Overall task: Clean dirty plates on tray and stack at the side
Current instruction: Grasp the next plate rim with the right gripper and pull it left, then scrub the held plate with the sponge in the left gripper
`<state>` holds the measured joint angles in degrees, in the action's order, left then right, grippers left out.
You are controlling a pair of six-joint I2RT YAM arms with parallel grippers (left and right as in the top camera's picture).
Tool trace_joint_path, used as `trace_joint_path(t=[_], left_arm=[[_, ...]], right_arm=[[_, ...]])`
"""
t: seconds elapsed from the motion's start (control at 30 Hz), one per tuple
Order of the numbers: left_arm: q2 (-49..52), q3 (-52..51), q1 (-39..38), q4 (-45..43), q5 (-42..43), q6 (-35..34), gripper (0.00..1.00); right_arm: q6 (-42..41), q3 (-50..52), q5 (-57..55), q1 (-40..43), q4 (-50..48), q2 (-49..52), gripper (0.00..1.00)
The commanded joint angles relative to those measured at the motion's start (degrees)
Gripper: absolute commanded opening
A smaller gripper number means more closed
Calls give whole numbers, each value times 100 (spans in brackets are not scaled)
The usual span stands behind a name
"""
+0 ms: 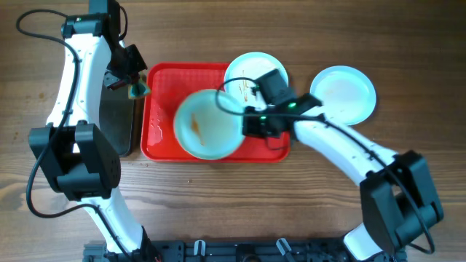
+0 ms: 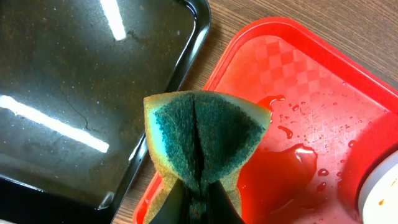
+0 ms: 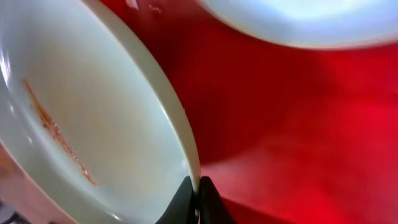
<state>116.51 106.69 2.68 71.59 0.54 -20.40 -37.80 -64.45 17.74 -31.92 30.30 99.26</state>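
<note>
Plate [image 1: 207,124] streaked with sauce is hanging over the tray [image 1: 156,87] toward the far edge of the tabletop [image 1: 218,211], and we are judging it stiff but wet-slippery, pinching its thin rim between the right fingers [image 3: 207,198] while the left fingers [image 2: 217,208] are clamping the sponge [image 2: 202,140].

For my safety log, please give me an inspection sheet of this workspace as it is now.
Surface: wooden table.
Job's things: red tray wet; streaked plate held tilted over it; second streaked plate at its far edge; clean plate on table, right.
Clutter: black tray beside red tray.
Grippers: left gripper shut on folded sponge; right gripper shut on streaked plate's rim.
Cables: black cable loops by left arm.
Surroundings: nothing seen.
</note>
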Motion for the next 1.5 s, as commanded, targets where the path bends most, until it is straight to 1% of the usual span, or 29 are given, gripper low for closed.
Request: trace_joint_path(t=[0.0, 0.03, 0.13, 0.27, 0.4, 0.47, 0.53, 0.63, 0.77, 0.8, 0.97, 1.03, 1.1, 1.23, 1.3, 1.47], left_arm=[[-197, 90, -7, 0, 55, 68, 4], [-197, 90, -7, 7, 55, 68, 4], [-197, 90, -7, 20, 55, 70, 4], [-197, 90, -7, 11, 55, 68, 4], [-197, 90, -7, -7, 55, 68, 4], [-197, 90, -7, -7, 55, 68, 4], [-197, 90, -7, -9, 55, 68, 4], [-197, 90, -7, -11, 55, 68, 4], [-197, 90, -7, -35, 55, 68, 4], [-197, 90, -7, -35, 55, 68, 4], [-197, 90, -7, -39, 55, 68, 4], [-197, 90, -7, -50, 55, 68, 4], [-197, 90, -7, -55, 55, 70, 4], [-197, 90, -7, -55, 55, 70, 4], [-197, 90, -7, -57, 55, 70, 4], [-197, 90, -7, -55, 52, 70, 4]], right_arm=[[-964, -116, -1185, -457, -341, 2, 4], [-1047, -116, -1353, -577, -514, 142, 4], [-1231, -120, -1346, -632, -758, 415, 4], [-1333, -125, -1115, -636, -1187, 695, 4], [-1340, -125, -1019, -647, -1248, 807, 5], [-1314, -125, -874, -649, -1261, 811, 9], [-1147, -149, -669, -649, -1228, 811, 17], [-841, -442, -678, -649, -879, 811, 25], [-146, -1290, -1128, -647, 39, 815, 27], [109, -1543, -1252, -647, 273, 815, 27], [789, -2205, -1386, -568, 866, 920, 26], [975, -2363, -1233, -507, 981, 1080, 26], [1235, -2546, -822, -428, 1147, 1370, 26], [1545, -3156, -181, -356, 1735, 2212, 27], [1545, -3346, -120, -356, 1895, 2592, 26], [1456, -3348, -125, -350, 1919, 2883, 26]])
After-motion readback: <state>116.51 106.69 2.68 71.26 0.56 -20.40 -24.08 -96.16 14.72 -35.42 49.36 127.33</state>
